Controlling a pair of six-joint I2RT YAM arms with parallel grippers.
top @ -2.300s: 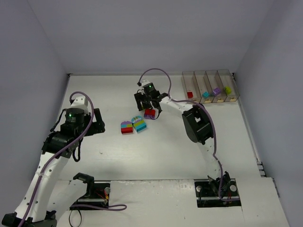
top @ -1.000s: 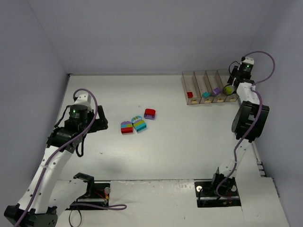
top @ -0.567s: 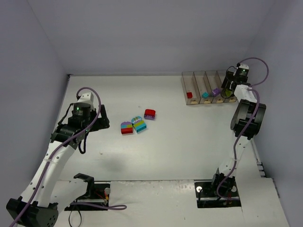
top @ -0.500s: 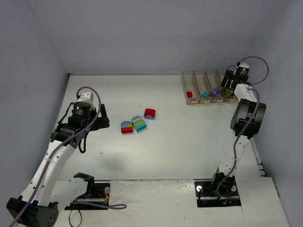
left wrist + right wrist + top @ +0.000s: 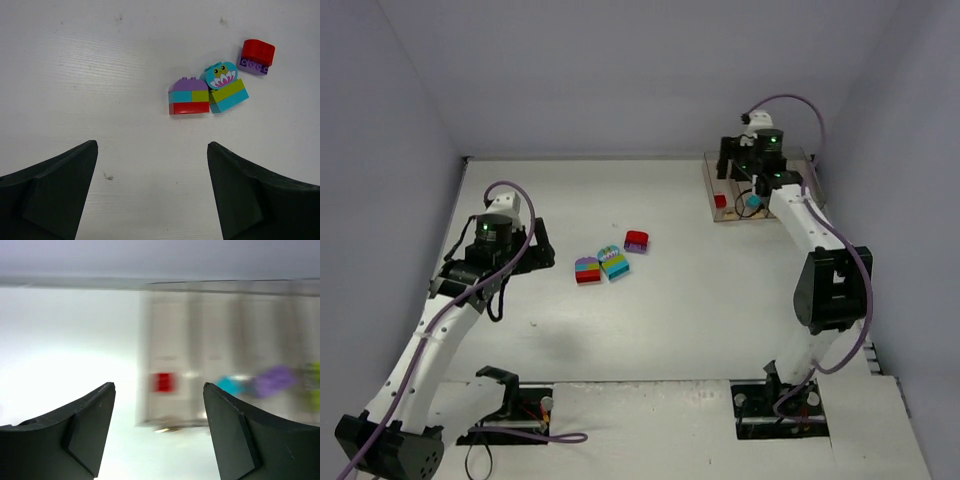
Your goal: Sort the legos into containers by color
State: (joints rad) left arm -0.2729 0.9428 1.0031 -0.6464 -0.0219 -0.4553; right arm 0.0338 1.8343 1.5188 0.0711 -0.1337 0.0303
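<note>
Three lego stacks lie mid-table: a purple, teal, lime and red stack (image 5: 587, 270) (image 5: 188, 96), a teal, lime and teal stack with a frog top (image 5: 614, 262) (image 5: 225, 88), and a red-on-purple stack (image 5: 637, 240) (image 5: 256, 56). The clear containers (image 5: 728, 214) (image 5: 165, 330) stand at the back right, blurred in the right wrist view. They hold a red brick (image 5: 720, 201) (image 5: 162, 382), a teal brick (image 5: 753, 201) (image 5: 231, 385), a purple brick (image 5: 272, 381) and a lime brick (image 5: 314, 390). My right gripper (image 5: 738, 180) (image 5: 157, 435) is open and empty over the bins' left end. My left gripper (image 5: 540, 246) (image 5: 152, 195) is open and empty, left of the stacks.
The white table meets grey walls at the back and sides. The right arm (image 5: 800, 215) reaches across the bins and hides the two right-hand ones from above. The arm bases (image 5: 510, 405) sit at the near edge.
My right gripper moved from the red stack to the rightmost bin and has swung left over the bins. My left arm has edged toward the stacks.
</note>
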